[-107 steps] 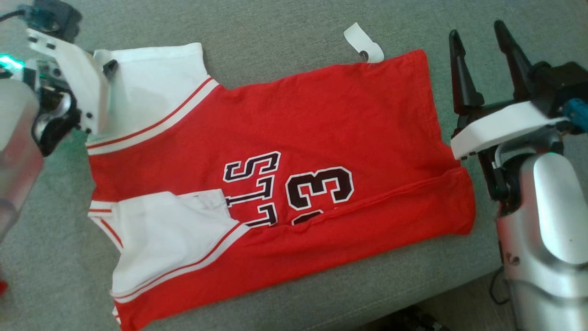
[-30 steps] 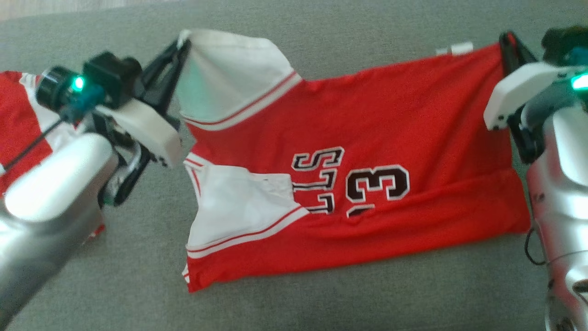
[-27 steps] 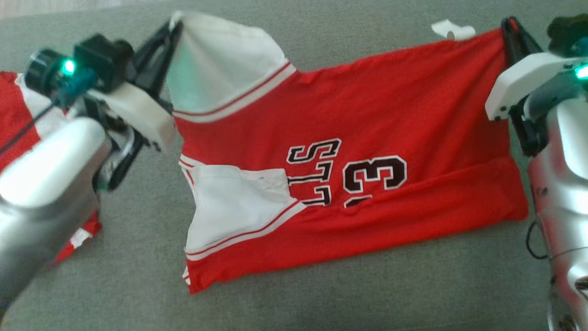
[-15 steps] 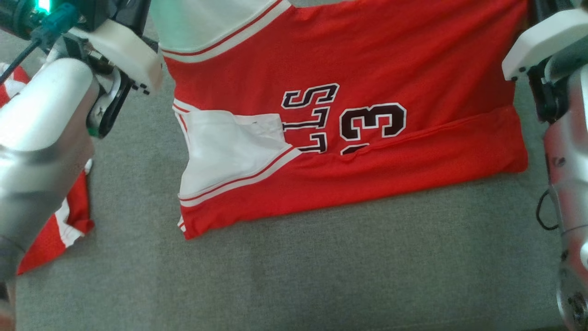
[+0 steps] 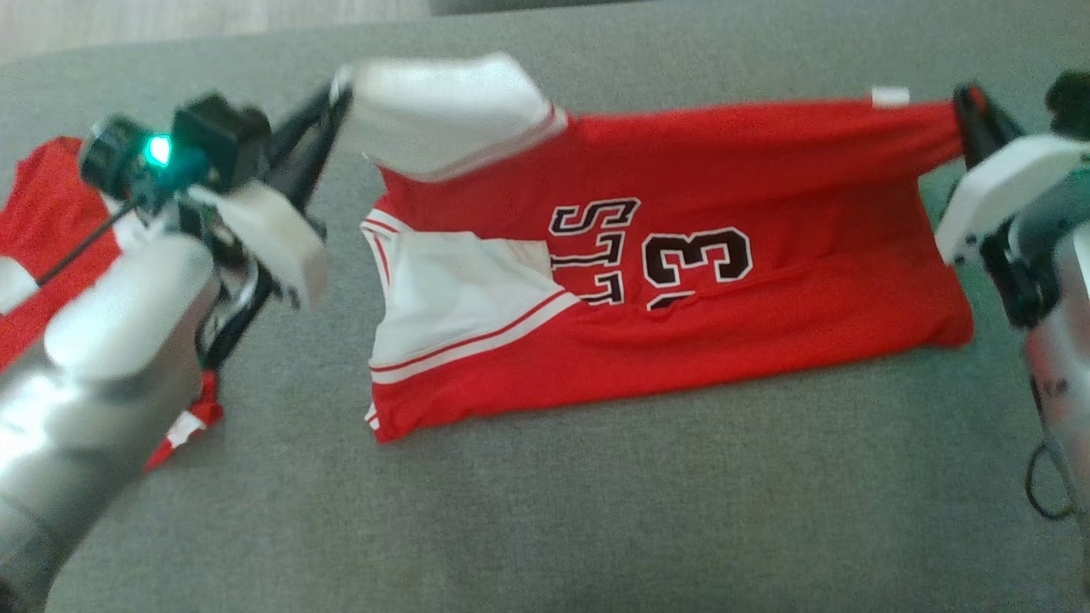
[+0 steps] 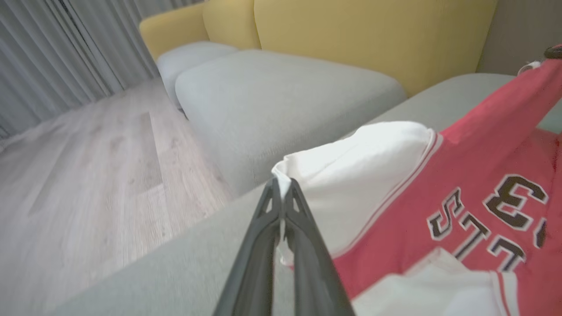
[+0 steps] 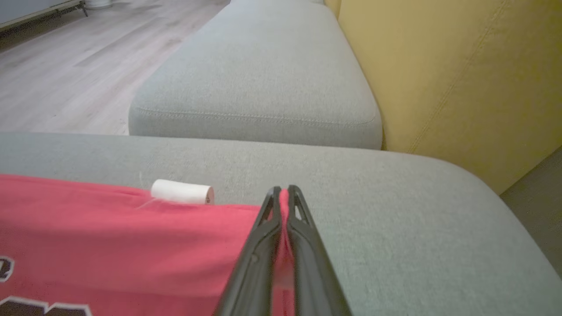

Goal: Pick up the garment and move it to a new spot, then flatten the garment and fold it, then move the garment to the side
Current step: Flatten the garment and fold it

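1. The left gripper (image 6: 281, 186) is clamped on the white shoulder corner of the red basketball jersey (image 5: 681, 281), holding it raised off the grey cushion (image 5: 596, 511).
2. The right gripper (image 7: 283, 193) pinches the red hem corner, just beside a white tag (image 7: 182, 192).
3. The jersey's far edge hangs stretched between both grippers; its near, folded part lies on the cushion.
4. Another red-and-white garment (image 5: 43, 196) lies beside the left arm (image 5: 102, 340), at the cushion's left.

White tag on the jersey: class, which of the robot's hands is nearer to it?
Right. The right hand pinches the jersey by the red corner just beside the tag; the left hand grips the white sleeve at the far end.
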You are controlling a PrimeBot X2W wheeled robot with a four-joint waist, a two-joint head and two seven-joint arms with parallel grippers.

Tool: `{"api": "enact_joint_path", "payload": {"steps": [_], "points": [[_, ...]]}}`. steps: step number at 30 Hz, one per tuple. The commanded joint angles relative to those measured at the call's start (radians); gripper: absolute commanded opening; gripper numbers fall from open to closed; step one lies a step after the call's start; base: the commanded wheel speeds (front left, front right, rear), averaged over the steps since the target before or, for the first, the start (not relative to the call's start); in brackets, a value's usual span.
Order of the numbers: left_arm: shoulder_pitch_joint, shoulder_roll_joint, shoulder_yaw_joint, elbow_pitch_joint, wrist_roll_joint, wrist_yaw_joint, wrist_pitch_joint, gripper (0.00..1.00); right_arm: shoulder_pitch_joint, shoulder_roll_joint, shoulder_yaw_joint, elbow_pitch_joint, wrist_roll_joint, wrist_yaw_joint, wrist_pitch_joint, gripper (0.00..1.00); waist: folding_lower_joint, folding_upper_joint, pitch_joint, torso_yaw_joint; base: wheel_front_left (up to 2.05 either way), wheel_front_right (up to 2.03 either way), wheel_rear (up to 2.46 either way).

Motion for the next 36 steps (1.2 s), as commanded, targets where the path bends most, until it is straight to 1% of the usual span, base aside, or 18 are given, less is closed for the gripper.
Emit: {"api": "enact_joint_path", "payload": {"steps": [1,4,6,11,15,17,22,28,32,36], "points": [[-0.012,0.059,0.026,-0.035,-0.026,-0.009,0.033,0.0,0.008,-0.028,0.025,-0.037,0.033,0.007,0.016,0.0,0.0001,0.0,-0.026,0.014,0.0,0.0,0.0],[0.054,0.107,0.009,-0.127,-0.072,-0.022,0.109,0.0,0.061,-0.072,0.075,-0.057,0.099,0.007,0.072,0.0,0.0001,0.0,-0.046,0.024,0.0,0.0,0.0],[0.09,0.148,-0.007,-0.203,-0.083,-0.016,0.152,0.0,0.099,-0.106,0.106,-0.076,0.143,0.007,0.111,0.0,0.0001,0.0,-0.057,0.031,0.0,0.0,0.0],[0.175,0.255,-0.046,-0.396,-0.112,0.017,0.256,0.0,0.179,-0.185,0.172,-0.135,0.245,0.007,0.215,0.0,0.0001,0.0,-0.075,0.036,0.0,0.0,0.0],[0.228,0.309,-0.073,-0.513,-0.128,0.048,0.313,0.0,0.232,-0.241,0.221,-0.191,0.32,0.007,0.312,0.0,0.0001,0.0,-0.082,0.036,0.0,0.0,0.0],[0.254,0.319,-0.074,-0.551,-0.157,0.063,0.329,0.0,0.249,-0.265,0.231,-0.217,0.352,0.007,0.346,0.0,0.0001,0.0,-0.081,0.035,0.0,0.0,0.0],[0.281,0.338,-0.095,-0.594,-0.149,0.08,0.352,0.0,0.271,-0.294,0.248,-0.263,0.38,0.007,0.4,0.0,0.0001,0.0,-0.076,0.028,0.0,0.0,0.0],[0.292,0.348,-0.107,-0.614,-0.14,0.093,0.369,0.0,0.296,-0.309,0.256,-0.308,0.412,0.007,0.465,0.0,0.0001,0.0,-0.073,0.017,0.0,0.0,0.0],[0.293,0.344,-0.111,-0.604,-0.125,0.102,0.365,0.0,0.31,-0.313,0.256,-0.326,0.414,0.007,0.488,0.0,0.0001,0.0,-0.074,0.011,0.0,0.0,0.0],[0.305,0.326,-0.116,-0.583,-0.115,0.109,0.351,0.0,0.328,-0.304,0.26,-0.33,0.419,0.007,0.512,0.0,0.0001,0.0,-0.076,0.006,0.0,0.0,0.0]]}}
